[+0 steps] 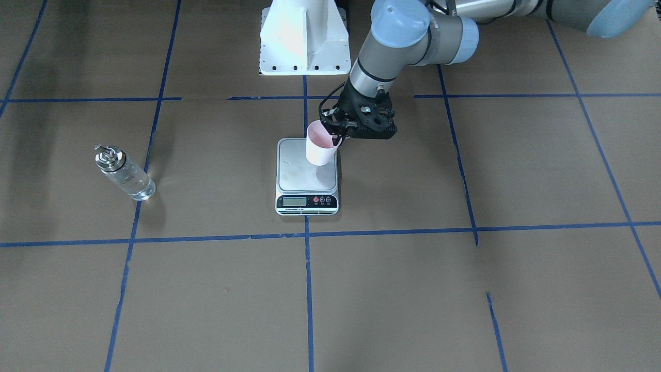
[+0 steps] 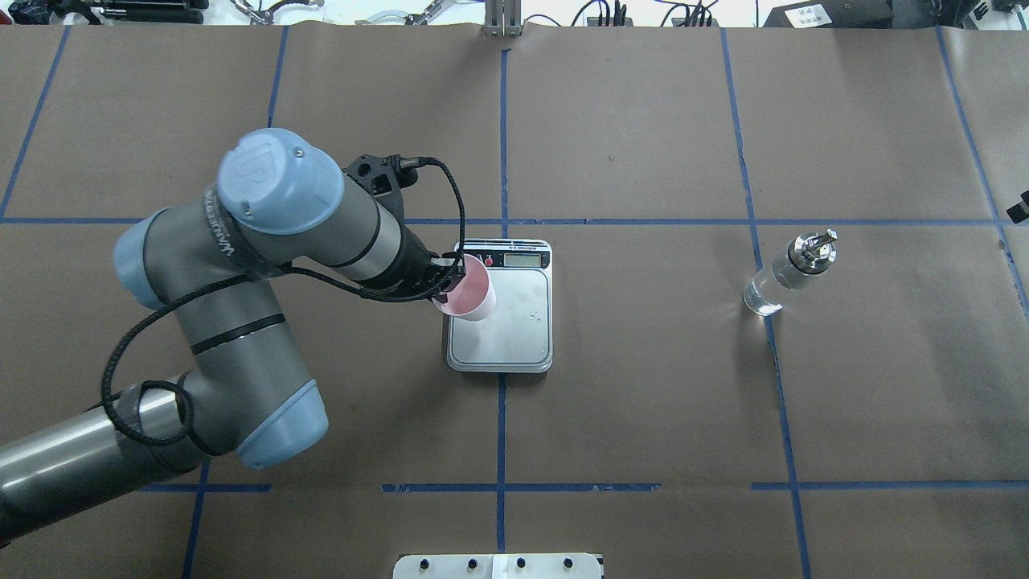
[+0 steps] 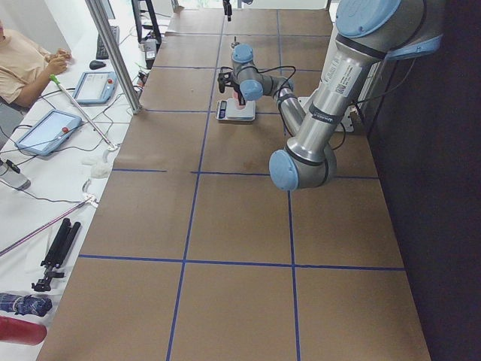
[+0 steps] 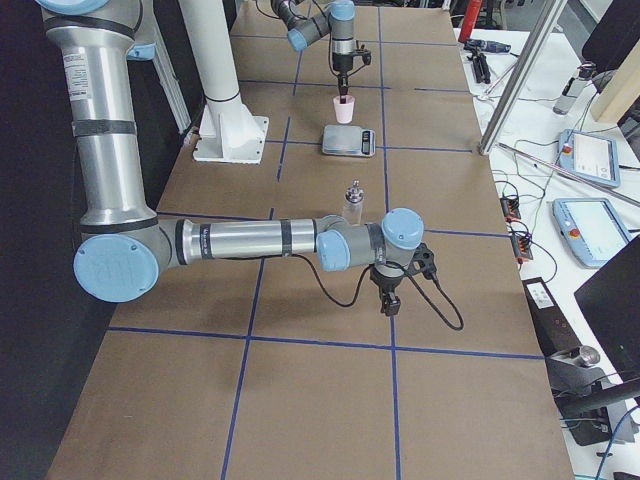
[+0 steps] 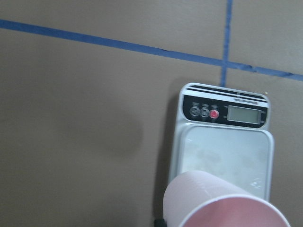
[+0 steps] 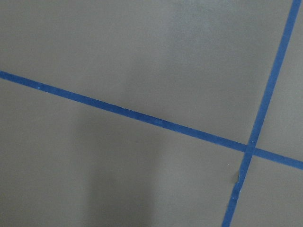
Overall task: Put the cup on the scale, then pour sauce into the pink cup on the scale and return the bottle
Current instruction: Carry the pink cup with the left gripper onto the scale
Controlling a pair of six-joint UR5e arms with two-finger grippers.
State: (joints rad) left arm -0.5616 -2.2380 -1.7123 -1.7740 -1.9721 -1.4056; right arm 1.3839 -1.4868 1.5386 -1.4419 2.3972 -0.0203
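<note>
The small pale pink cup (image 1: 321, 150) (image 2: 470, 299) (image 5: 222, 203) is held at its rim by my left gripper (image 1: 338, 135) (image 2: 450, 277), which is shut on it. The cup hangs slightly tilted over the silver platform of the scale (image 1: 297, 173) (image 2: 514, 334) (image 5: 227, 153), near the platform's left edge; I cannot tell whether it touches. The glass bottle (image 1: 124, 173) (image 2: 792, 269) (image 4: 353, 203) with its silver cap stands upright, far to the robot's right of the scale. My right gripper (image 4: 390, 300) hangs low over the paper beyond the bottle; I cannot tell if it is open.
Brown paper with blue tape lines (image 2: 502, 426) covers the table. The white robot base (image 1: 304, 39) stands behind the scale. An operator (image 3: 22, 64) sits at a side bench with tablets and cables.
</note>
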